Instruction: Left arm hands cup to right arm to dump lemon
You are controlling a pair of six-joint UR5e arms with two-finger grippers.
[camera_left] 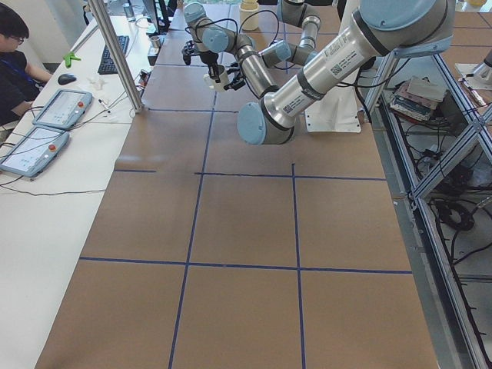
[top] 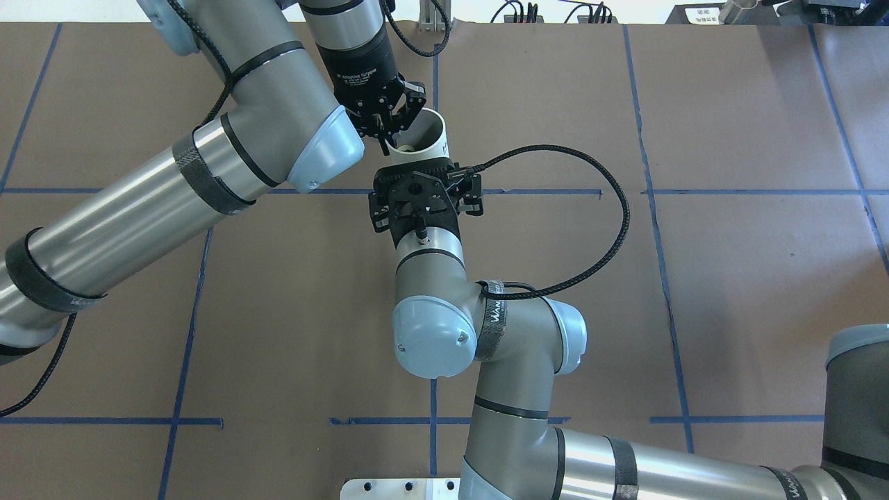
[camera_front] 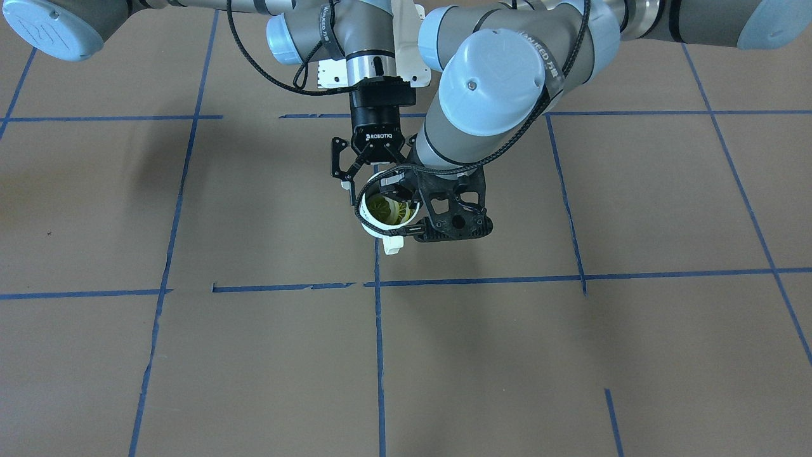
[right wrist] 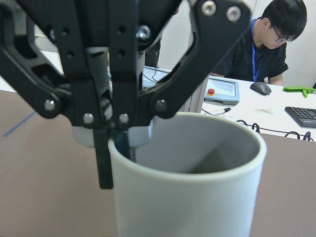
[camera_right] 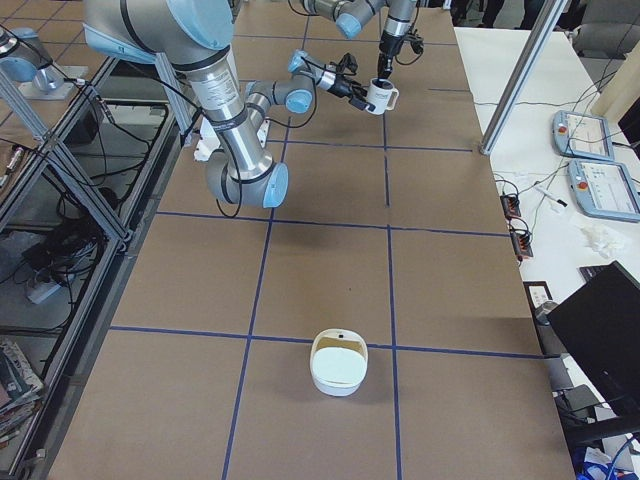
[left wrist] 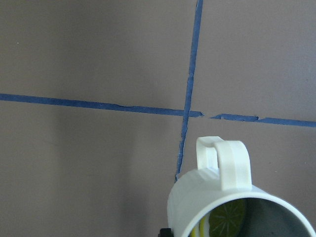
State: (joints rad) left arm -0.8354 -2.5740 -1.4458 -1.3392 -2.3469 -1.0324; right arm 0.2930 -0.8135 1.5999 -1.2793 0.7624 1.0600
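Above the middle of the desk, well clear of every edge and seemingly off the brown surface: small cream-white mug, the cup [top: 425, 135], upright, mouth up, squarish handle toward the operators' edge. Inside, yellow-green lemon slices [camera_front: 382, 206].

From straight above, black linkage-fingered left gripper [top: 384, 142], clenched on the rim, one finger inside the wall, one outside. From the robot's edge, lying level, black openwork cable-looped right gripper [camera_front: 403, 204], fingers bracketing the cup's body across its upright axis. Clamped or merely alongside, cannot tell.

Probably mid-handover, both grippers equally near, with release by the left depending on a firm side grip.

Rim pinch plainest in the right wrist view. Lemon only from the front and left wrist views. White round bowl [camera_right: 338, 365] near the desk's right end, only in the right-side view.
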